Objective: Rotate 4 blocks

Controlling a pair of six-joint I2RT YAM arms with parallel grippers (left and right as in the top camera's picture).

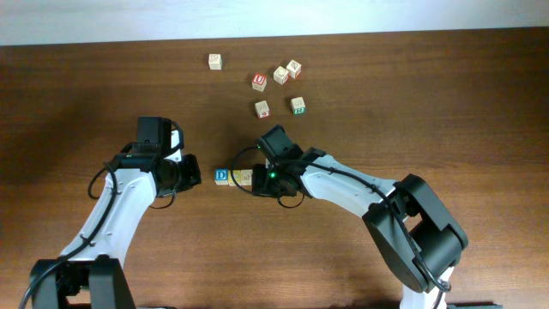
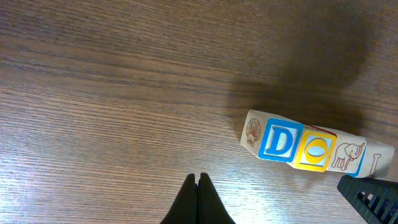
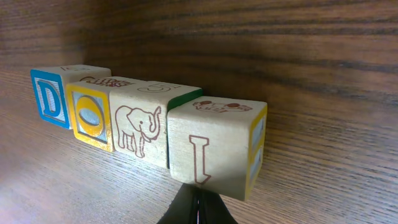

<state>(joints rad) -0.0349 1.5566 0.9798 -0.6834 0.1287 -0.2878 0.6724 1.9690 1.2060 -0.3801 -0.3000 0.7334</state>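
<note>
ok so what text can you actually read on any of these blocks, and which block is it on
"D": blue-faced block, left end of the row.
"I": pale block, right end of the row.
Possibly "O": yellow-faced block; may be just an oval.
Loose cubes farther back: too small to read.

The overhead camera looks straight down on the bench (image 1: 86, 103) from well above. The left wrist camera looks steeply down from beyond the D end of the row of alphabet blocks (image 2: 311, 148), fairly near. The right wrist camera sits low and very close at the row's I end. All three share that row.
</note>
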